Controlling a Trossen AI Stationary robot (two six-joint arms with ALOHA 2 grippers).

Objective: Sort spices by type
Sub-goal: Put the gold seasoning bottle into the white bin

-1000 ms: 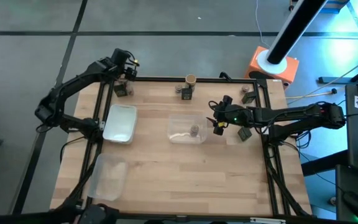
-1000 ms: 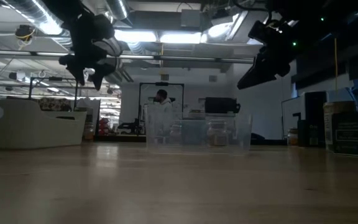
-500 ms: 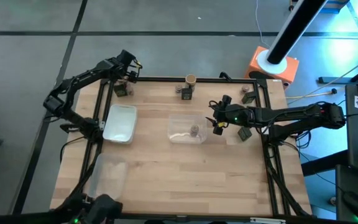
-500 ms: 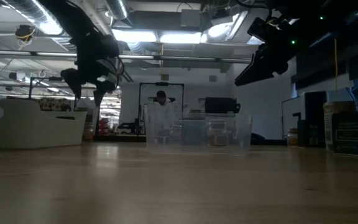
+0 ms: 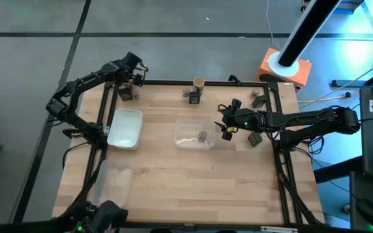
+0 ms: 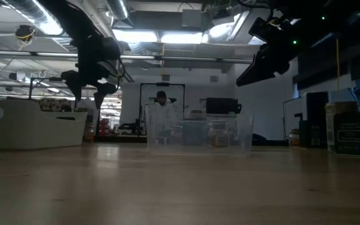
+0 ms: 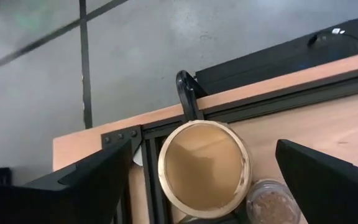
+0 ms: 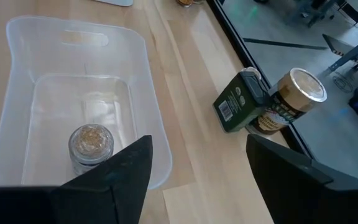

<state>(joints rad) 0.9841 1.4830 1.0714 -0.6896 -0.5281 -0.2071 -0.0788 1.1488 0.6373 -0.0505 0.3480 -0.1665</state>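
Note:
My left gripper (image 5: 134, 73) (image 7: 204, 193) hangs open, pointing down, above a tan-topped jar (image 7: 204, 168) at the table's far left corner. A squat round jar (image 7: 273, 201) stands beside that jar. My right gripper (image 5: 227, 127) (image 8: 197, 180) hovers open above the right end of a clear tray (image 5: 195, 135). A squat jar (image 8: 91, 142) stands on the tray's floor. A dark packet (image 8: 236, 106) and a tan-topped jar (image 8: 291, 99) stand together near the far edge. Another packet (image 5: 254, 138) stands at the right edge.
A white tray (image 5: 125, 128) lies left of centre and another clear tray (image 5: 114, 182) near the left near edge. More spices (image 5: 259, 100) stand at the far right corner. A black frame (image 5: 167, 83) borders the table. A person (image 6: 162, 100) stands in the room behind.
My left gripper has come down toward the jars at the far left corner and has tipped so its fingers point downward. For the last half second it has held still. The spices and trays have stayed in place.

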